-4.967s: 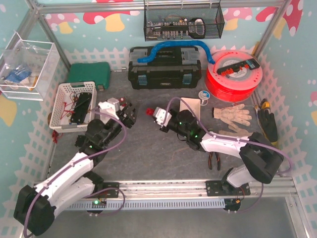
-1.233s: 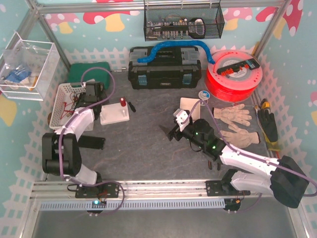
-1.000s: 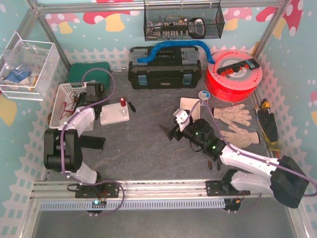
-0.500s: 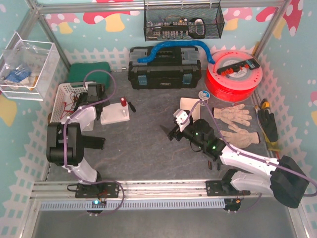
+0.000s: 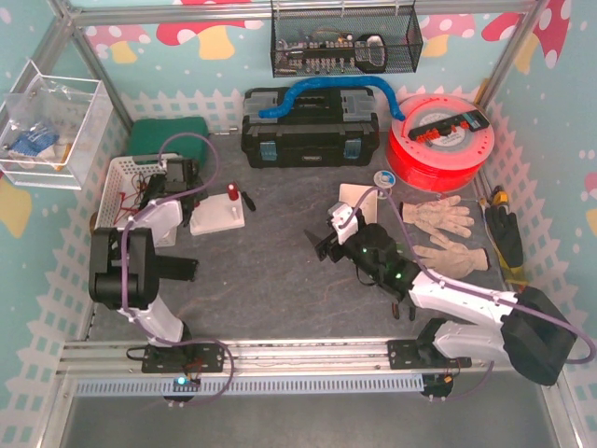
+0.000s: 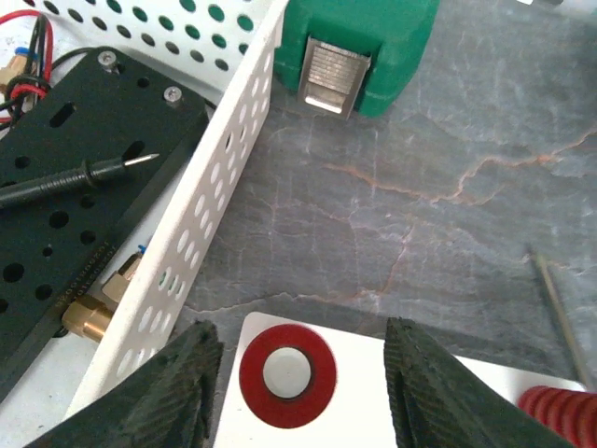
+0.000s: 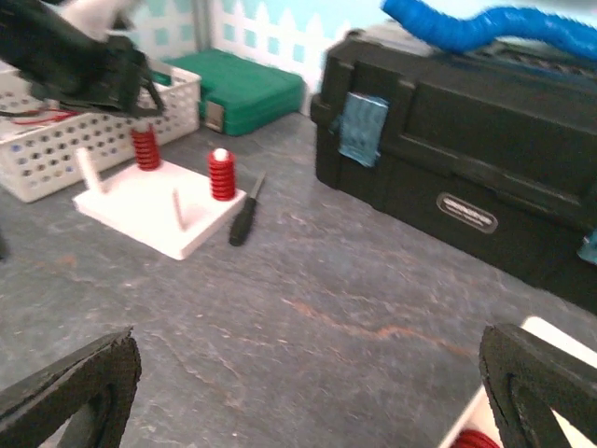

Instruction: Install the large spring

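On the grey slate table (image 5: 270, 280), far left, the left gripper (image 6: 303, 329) hovers spread wide over the large spring (image 6: 250, 373) standing on a white plate (image 6: 420, 401). The right gripper (image 7: 308, 369) gapes empty.

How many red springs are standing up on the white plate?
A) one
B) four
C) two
C: the right wrist view shows just two upright on the white plate, the far spring and the near spring.
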{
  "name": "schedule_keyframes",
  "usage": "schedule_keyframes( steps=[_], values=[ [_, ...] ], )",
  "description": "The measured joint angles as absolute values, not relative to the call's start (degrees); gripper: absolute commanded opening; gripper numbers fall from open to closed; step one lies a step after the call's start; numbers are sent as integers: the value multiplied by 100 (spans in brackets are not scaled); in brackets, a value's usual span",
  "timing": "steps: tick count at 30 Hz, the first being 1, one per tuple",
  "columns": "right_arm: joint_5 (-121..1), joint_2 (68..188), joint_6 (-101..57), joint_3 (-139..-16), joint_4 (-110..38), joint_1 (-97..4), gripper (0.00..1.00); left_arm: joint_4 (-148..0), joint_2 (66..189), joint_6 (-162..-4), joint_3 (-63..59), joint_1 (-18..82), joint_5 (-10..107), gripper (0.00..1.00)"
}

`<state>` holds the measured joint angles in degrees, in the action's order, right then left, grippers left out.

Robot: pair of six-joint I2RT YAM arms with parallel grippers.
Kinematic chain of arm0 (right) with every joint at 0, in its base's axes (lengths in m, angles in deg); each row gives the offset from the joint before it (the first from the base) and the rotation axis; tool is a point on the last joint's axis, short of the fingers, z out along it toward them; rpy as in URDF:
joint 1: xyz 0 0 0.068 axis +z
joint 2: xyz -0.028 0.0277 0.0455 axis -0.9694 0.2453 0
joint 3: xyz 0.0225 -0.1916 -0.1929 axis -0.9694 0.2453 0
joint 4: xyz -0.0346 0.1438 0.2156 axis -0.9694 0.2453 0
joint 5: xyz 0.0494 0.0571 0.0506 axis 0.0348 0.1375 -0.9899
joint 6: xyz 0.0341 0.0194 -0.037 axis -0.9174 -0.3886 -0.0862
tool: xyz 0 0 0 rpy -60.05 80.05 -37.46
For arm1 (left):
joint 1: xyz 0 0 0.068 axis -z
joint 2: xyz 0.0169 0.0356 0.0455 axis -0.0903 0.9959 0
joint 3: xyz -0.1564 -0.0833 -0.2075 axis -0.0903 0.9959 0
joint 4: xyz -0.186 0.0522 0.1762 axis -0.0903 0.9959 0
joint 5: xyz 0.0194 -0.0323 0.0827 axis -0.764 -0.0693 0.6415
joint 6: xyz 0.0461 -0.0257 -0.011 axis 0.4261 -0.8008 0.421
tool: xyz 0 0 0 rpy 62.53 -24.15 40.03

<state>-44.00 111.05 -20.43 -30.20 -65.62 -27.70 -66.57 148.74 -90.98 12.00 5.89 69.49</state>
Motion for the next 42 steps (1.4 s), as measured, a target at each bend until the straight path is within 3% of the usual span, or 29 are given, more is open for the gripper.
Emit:
schedule_keyframes(
  steps=[9,14,16,19,25,27,33,42],
  values=[
    [-3439,11566,-3171,-4137,-5253,-2807,99,-6635,13858,-9312,1371,589,6589,73],
    [-3159,11855,-3722,-4588,-4689,-3039,99,-6653,12903,-9517,1672,591,5985,98],
    [-3152,12036,-3890,-4688,-4455,-3236,97,-6659,12570,-9607,1825,606,5668,99],
    [-3410,12303,-4102,-4804,-4149,-3728,88,-6734,12153,-9699,2136,718,5229,99],
    [-3696,12720,-4218,-5123,-3614,-4582,57,-7149,11255,-9871,3156,1516,4744,99],
    [-3766,12932,-4183,-5366,-3426,-4635,51,-7363,10988,-9933,3469,1824,4680,99],
    [-4002,13464,-4087,-5844,-2986,-4893,45,-7643,10614,-9972,3753,2171,4667,99],
    [-4612,13518,-3993,-5855,-2440,-5223,45,-7411,10525,-9919,3519,2176,4318,99]
  ],
)
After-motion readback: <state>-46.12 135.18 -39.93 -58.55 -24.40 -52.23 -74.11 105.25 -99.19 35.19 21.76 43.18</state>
